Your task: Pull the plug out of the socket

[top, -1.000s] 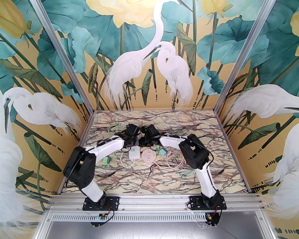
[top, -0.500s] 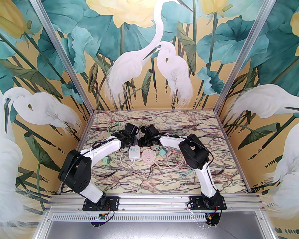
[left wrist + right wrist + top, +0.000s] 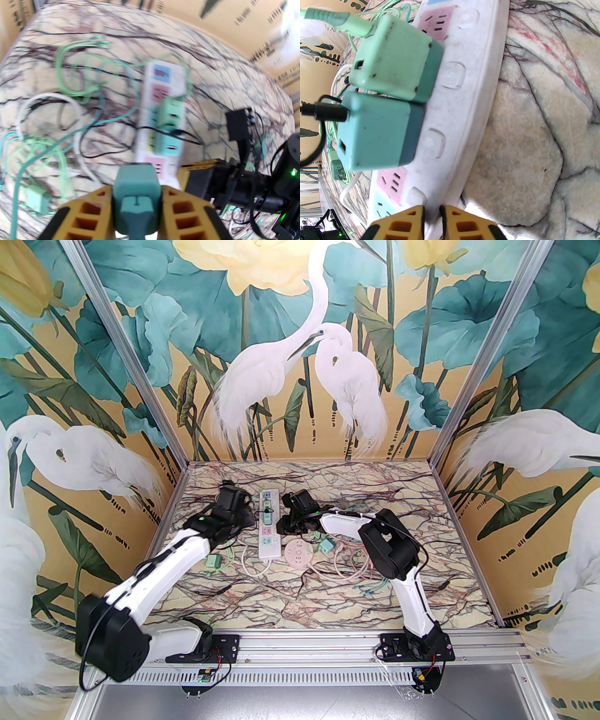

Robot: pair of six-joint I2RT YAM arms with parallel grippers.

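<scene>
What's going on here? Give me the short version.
The left gripper is shut on a dark teal plug, held clear of the white power strip, so that plug is out of its socket. The right gripper pinches the strip's edge, apparently steadying it. A light green adapter and a blue adapter sit plugged into the strip side by side.

A table top (image 3: 422,502) in cream marble pattern with dark veins is seen, on which a long white plastic power strip (image 3: 271,547) is laid near the middle, a round pink plastic socket disc (image 3: 299,554) just beside its near end. A small green cube charger (image 3: 213,561) is found left of the strip and a teal cube charger (image 3: 326,545) right of the disc, with thin green cables (image 3: 98,44), a looped white cord (image 3: 243,561) and a looped pink cord (image 3: 347,575) spread around them
</scene>
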